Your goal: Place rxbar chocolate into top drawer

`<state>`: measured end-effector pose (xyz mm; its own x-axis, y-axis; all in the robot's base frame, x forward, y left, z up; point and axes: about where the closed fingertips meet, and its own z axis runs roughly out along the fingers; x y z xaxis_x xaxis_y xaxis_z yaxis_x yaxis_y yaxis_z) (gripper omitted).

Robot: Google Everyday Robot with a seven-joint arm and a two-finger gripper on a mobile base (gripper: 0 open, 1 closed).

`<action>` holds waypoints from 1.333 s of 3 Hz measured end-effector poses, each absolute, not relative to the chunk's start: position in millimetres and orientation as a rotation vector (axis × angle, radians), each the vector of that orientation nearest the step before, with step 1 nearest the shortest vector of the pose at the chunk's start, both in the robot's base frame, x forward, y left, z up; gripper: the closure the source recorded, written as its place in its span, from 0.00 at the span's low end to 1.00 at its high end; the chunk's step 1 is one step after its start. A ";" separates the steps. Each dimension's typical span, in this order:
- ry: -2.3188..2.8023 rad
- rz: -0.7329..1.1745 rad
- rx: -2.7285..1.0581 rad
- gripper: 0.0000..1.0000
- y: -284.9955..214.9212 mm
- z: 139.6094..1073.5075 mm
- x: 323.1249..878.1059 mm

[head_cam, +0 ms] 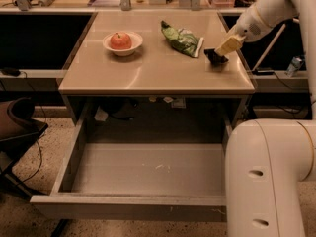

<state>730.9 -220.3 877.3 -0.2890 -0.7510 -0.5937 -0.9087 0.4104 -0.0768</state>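
The rxbar chocolate (215, 57), a small black bar, hangs at the tip of my gripper (223, 52) over the right end of the tan tabletop (148, 70). The gripper's pale fingers (229, 45) are shut on the bar and hold it just above the surface, tilted. The top drawer (128, 205) is pulled wide open below the table's front edge. Its flat grey bottom (148, 167) holds nothing. The gripper is behind and to the right of the drawer.
A white bowl with a red apple (122, 41) stands at the table's left. A green-and-white chip bag (181, 38) lies just left of the gripper. My white arm base (269, 177) covers the drawer's right front corner. A dark chair (15, 127) is at the left.
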 end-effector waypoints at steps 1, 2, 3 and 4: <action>2.093 0.281 -1.393 1.00 -225.1 946.6 704.9; 2.028 0.176 -1.333 1.00 -252.3 1010.8 677.3; 1.965 0.101 -1.250 1.00 -288.3 1057.0 650.1; 1.958 0.098 -1.242 1.00 -287.7 1056.5 654.9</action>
<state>654.9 -287.7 1056.5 -0.2004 -0.7284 -0.6551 -0.7900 0.5156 -0.3316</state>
